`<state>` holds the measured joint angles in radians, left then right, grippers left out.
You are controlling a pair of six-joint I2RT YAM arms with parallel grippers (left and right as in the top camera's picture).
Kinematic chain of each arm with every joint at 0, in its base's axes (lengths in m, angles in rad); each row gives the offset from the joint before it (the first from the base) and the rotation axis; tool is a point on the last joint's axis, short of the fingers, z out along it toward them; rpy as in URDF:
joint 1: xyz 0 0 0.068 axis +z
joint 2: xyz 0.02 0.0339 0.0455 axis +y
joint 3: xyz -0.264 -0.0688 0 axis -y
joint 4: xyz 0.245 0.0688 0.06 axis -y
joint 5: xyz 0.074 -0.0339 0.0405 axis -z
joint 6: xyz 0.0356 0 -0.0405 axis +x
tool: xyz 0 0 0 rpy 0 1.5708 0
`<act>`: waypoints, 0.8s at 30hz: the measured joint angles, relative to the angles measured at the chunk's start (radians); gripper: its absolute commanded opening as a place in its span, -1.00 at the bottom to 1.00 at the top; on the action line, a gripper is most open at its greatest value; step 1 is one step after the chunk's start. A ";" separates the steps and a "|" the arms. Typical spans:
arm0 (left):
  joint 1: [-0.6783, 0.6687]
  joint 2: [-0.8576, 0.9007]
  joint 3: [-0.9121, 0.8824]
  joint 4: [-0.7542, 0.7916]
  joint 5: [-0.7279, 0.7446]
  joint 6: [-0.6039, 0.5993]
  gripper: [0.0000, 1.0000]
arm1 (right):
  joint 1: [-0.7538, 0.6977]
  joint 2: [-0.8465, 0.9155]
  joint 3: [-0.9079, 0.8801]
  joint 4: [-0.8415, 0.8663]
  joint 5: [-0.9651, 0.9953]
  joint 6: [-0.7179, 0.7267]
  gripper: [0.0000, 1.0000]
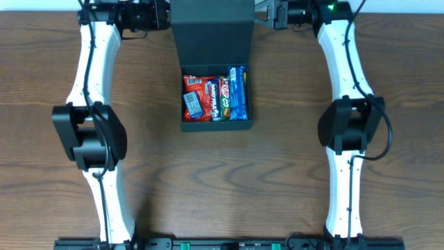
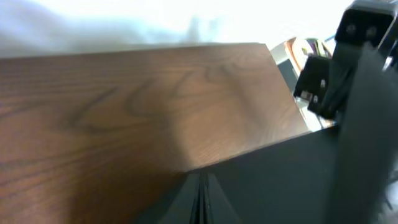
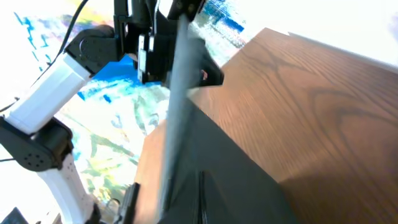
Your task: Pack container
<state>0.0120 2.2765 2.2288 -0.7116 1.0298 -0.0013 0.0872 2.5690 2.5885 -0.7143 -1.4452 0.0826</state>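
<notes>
The container point(image 1: 215, 126) is a dark square box at the table's middle back, open. It holds red packets point(image 1: 196, 97), a green bar point(image 1: 225, 98) and a blue bar point(image 1: 238, 94). Its hinged lid point(image 1: 211, 31) stands up behind it. My left gripper point(image 1: 166, 15) is shut on the lid's left top corner. My right gripper point(image 1: 260, 14) is shut on the right top corner. In the left wrist view the jaws point(image 2: 202, 202) pinch the dark lid point(image 2: 280, 180). In the right wrist view the jaws point(image 3: 200, 199) pinch the lid point(image 3: 230, 168) too.
The brown wooden table point(image 1: 139, 208) lies all around the box. Both white arms reach along the sides, the left arm point(image 1: 94, 76) and the right arm point(image 1: 347, 76). The table's back edge runs just behind the lid.
</notes>
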 measured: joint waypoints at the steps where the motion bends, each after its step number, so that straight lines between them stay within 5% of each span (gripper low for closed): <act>1: 0.000 -0.006 0.000 -0.012 -0.001 0.008 -0.89 | 0.001 -0.013 0.000 -0.012 -0.001 0.000 -0.97; 7: 0.000 -0.089 0.003 -0.227 -0.045 0.186 -0.89 | 0.009 -0.039 0.000 -0.066 -0.006 0.000 -0.97; 16: 0.000 -0.137 0.003 -0.356 -0.150 0.332 -0.89 | 0.036 -0.053 0.000 -0.105 0.041 0.000 -0.97; 24: 0.000 -0.260 0.003 -0.447 -0.290 0.377 -0.89 | 0.047 -0.194 0.000 -0.335 0.423 0.002 -0.96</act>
<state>0.0120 2.0167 2.2318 -1.1584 0.7399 0.3756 0.1337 2.3749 2.5885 -1.0489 -1.0222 0.0841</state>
